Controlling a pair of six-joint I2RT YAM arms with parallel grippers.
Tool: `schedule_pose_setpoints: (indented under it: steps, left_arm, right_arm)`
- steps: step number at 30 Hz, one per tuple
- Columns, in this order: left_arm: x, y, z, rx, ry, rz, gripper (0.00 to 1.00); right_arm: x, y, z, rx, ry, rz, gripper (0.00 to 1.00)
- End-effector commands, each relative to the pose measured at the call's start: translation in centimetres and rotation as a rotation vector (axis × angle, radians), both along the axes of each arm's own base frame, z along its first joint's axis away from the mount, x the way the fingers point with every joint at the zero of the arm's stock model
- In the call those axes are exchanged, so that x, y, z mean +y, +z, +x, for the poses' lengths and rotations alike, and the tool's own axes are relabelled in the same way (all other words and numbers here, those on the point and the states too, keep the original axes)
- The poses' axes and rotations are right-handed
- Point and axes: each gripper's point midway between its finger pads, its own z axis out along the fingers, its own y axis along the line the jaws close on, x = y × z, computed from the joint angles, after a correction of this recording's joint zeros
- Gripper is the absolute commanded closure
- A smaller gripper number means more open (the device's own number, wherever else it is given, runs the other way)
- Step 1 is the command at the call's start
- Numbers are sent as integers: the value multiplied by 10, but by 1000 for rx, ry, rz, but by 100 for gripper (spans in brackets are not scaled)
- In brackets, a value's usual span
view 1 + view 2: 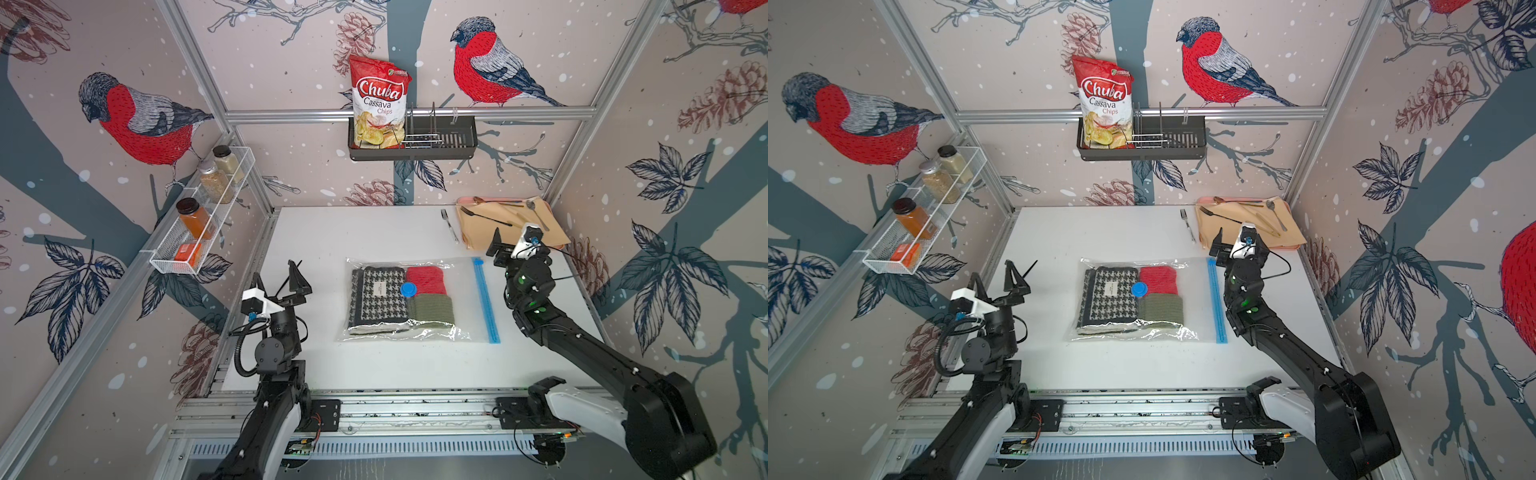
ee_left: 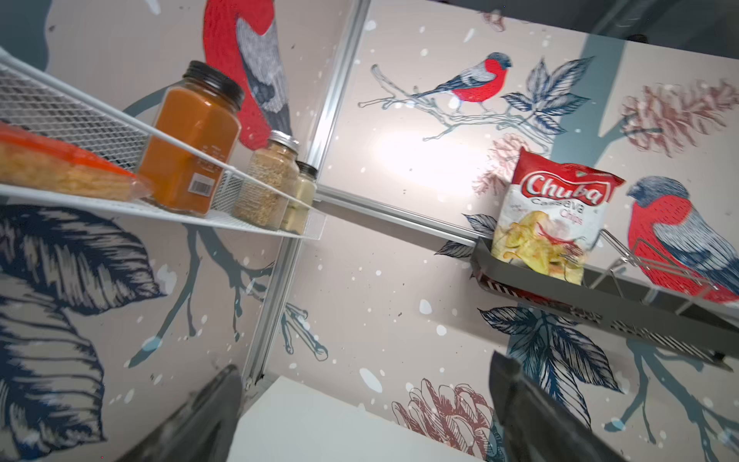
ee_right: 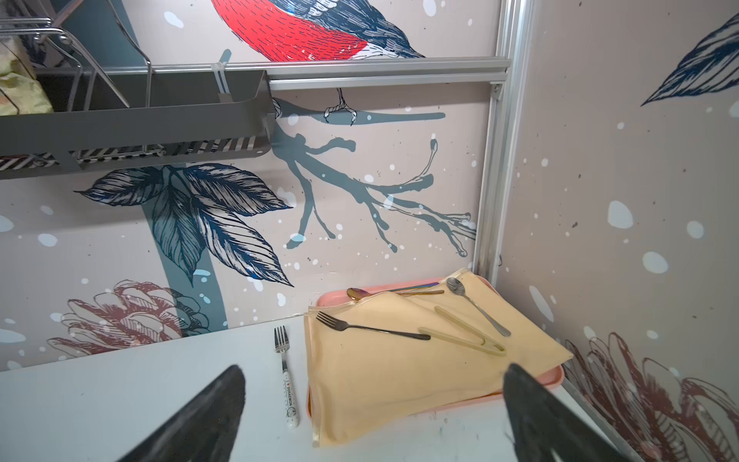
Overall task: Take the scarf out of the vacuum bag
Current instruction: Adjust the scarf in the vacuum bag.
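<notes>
Table point(image 1: 332, 232): scarf point(image 1: 376, 305) in vacuum bag point(image 1: 463, 286), between left fingers point(image 1: 297, 275), right fingers point(image 1: 496, 242).

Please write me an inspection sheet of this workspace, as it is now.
Surface: white table, nothing spilled.
Job's things: vacuum bag flat mid-table, zip strip toward the right arm; scarf inside beside a red knit and a green knit.
Clutter: fork on the table; beside it a pink tray holding cloth and cutlery.
Claws: left claw open, empty, raised left of the bag; right claw open, empty, raised near the tray.
Cables: black hose loops at the left wrist, thin cable at the right; neither touches the bag.
Surroundings: wire shelf with jars, left wall; dark basket with chips bag, back wall.
</notes>
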Motion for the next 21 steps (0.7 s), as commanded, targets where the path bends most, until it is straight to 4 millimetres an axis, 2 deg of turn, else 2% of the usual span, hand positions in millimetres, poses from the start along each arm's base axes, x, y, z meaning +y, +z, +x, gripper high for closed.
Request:
schedule_pose_setpoints:
  steps: [1, 4, 7, 10, 12, 15, 18, 21]
  left_arm:
    - [25, -50, 3, 321, 126, -164, 2]
    - [17, -47, 8, 364, 64, -221, 2]
    - [5, -63, 34, 497, 17, -213, 2]
    - [-4, -81, 69, 668, -10, -194, 2]
    - [-12, -87, 87, 751, -40, -210, 1]
    - [-42, -74, 106, 733, -177, -182, 2]
    - [-73, -45, 111, 630, -340, -136, 2]
    - [-79, -36, 118, 668, -290, -105, 2]
  right_arm:
    - [-10, -15, -7, 111, -142, -16, 0]
    - [1, -12, -5, 107, -85, 52, 0]
    - [0, -14, -4, 133, -71, 127, 0]
    - [-13, -19, 1, 183, -56, 205, 0]
    - [-35, -27, 2, 210, -91, 287, 0]
    - [-60, -37, 0, 227, -69, 398, 0]
    - [-58, -34, -1, 204, 52, 434, 0]
    - [-59, -33, 1, 192, 10, 442, 0]
